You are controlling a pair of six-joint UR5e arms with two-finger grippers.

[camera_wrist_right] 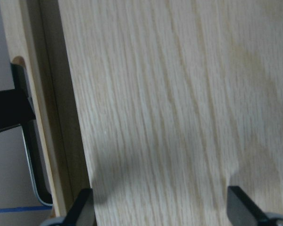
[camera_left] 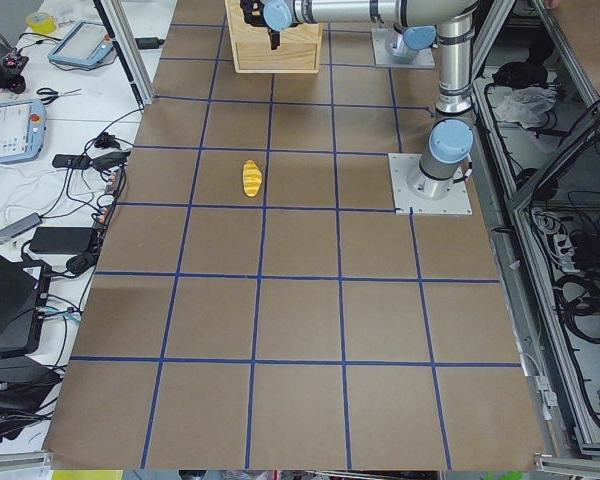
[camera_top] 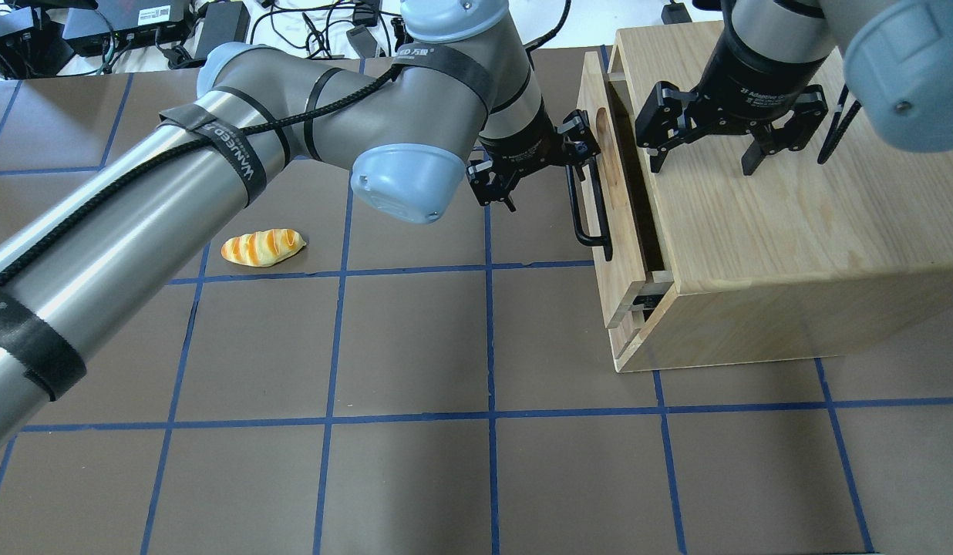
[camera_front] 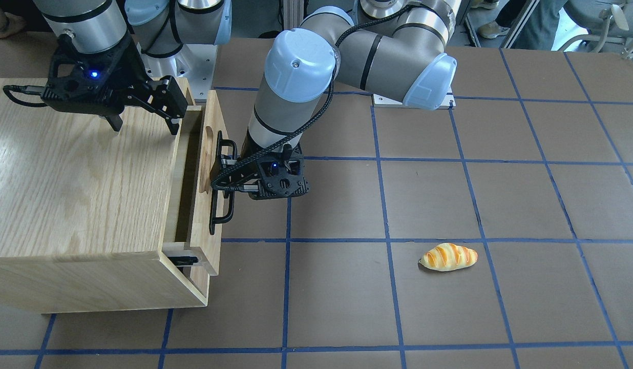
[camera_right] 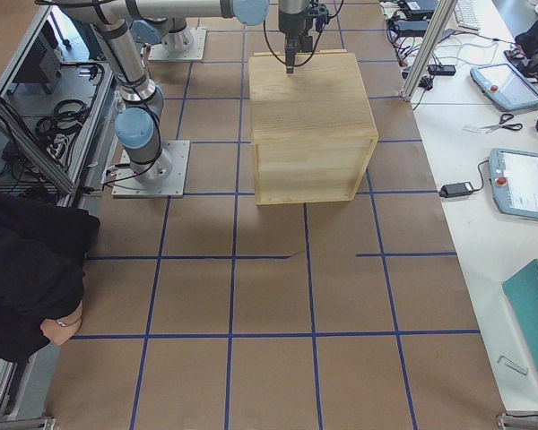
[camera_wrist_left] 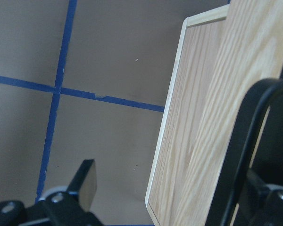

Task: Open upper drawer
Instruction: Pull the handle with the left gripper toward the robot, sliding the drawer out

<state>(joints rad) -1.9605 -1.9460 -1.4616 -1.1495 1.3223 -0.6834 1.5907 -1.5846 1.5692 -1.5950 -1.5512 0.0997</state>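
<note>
The cabinet (camera_top: 754, 254) stands a little right of the desk's middle, nearer the far edge than the robot's edge, its front facing the desk's middle. The upper drawer (camera_top: 621, 270) stands part way out of it: a dark gap shows between the front panel and the cabinet's top, and a black slide rail (camera_front: 186, 260) is bared at the drawer's side. The long black handle (camera_top: 592, 223) runs along the front panel, beside the oblong finger notch (camera_top: 604, 146).

The left gripper (camera_top: 544, 166) hangs at the handle with its jaws apart: one finger (camera_wrist_left: 269, 200) sits right by the bar on the panel side, the other finger (camera_wrist_left: 86, 181) is free over the bare desk, well apart from the bar.

The right gripper (camera_top: 704, 158) points down over the cabinet's top near its front edge, jaws spread wide and holding nothing. Whether its tips touch the wood I cannot tell.

A striped bread roll (camera_top: 262, 247) lies toward the desk's middle, well apart from the cabinet and both grippers
</note>
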